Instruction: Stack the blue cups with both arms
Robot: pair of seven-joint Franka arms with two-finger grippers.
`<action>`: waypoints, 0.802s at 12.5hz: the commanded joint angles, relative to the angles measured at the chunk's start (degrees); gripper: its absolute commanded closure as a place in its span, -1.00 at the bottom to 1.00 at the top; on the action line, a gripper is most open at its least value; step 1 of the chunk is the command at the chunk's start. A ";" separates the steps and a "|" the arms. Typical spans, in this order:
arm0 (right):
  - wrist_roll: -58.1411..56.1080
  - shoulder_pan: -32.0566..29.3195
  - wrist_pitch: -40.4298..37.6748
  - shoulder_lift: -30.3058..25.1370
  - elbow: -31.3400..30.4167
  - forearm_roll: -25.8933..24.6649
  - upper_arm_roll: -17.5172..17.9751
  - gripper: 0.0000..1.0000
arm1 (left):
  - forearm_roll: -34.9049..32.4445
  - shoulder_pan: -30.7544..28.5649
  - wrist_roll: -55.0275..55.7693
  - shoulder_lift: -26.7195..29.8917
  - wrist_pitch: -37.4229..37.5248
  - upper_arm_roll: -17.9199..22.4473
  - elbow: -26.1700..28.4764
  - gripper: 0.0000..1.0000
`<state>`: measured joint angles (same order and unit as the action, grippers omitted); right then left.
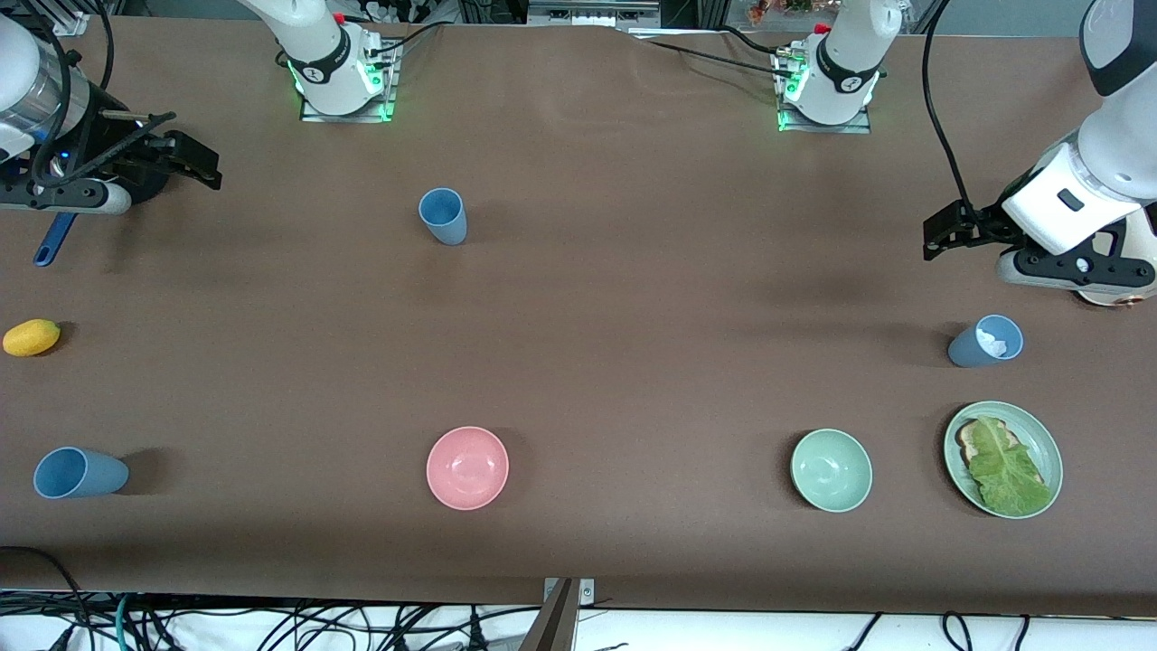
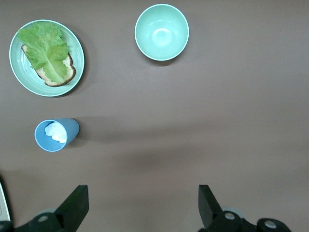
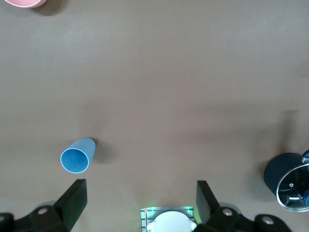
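Three blue cups stand apart on the brown table. One (image 1: 443, 215) is near the right arm's base and shows in the right wrist view (image 3: 77, 155). A second (image 1: 79, 473) is at the right arm's end, close to the front camera. A third (image 1: 985, 341), with something white inside, is at the left arm's end and shows in the left wrist view (image 2: 57, 135). My right gripper (image 1: 206, 165) hangs open and empty over the right arm's end of the table (image 3: 140, 200). My left gripper (image 1: 933, 237) hangs open and empty over the left arm's end, near the third cup (image 2: 142, 203).
A pink bowl (image 1: 467, 467) and a pale green bowl (image 1: 832, 470) sit near the front camera's edge. A green plate (image 1: 1047, 445) holds bread and lettuce. A yellow fruit (image 1: 32, 337) and a dark blue utensil (image 1: 54, 238) lie at the right arm's end.
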<state>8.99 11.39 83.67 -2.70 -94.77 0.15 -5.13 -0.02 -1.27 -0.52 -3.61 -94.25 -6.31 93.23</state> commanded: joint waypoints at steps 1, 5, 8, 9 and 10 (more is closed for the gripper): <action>0.15 -0.22 -1.49 0.50 1.70 -0.24 0.30 -1.00 | 0.38 -0.05 -0.01 0.28 1.18 -0.11 -0.86 -1.00; 0.15 -0.22 -1.49 0.50 1.70 -0.24 0.30 -1.00 | 0.38 -0.05 -0.10 0.28 1.18 -0.11 -0.86 -1.00; 0.15 -0.22 -1.49 0.59 1.70 -0.24 0.30 -1.00 | 0.38 -0.31 -0.19 0.28 1.18 -0.02 -0.86 -1.00; 0.15 -0.22 -1.49 0.59 1.70 -0.24 0.30 -1.00 | 0.38 -0.49 -0.19 0.28 1.18 -0.02 -0.77 -1.00; 0.15 -0.22 -1.58 0.59 1.70 -0.24 0.30 -1.00 | 0.38 -0.75 -0.27 0.19 1.18 -0.02 -0.77 -1.00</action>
<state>8.99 11.39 83.62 -2.70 -94.78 0.15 -5.13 -0.02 -1.42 -0.52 -3.61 -94.25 -6.21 93.23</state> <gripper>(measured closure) 0.000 0.000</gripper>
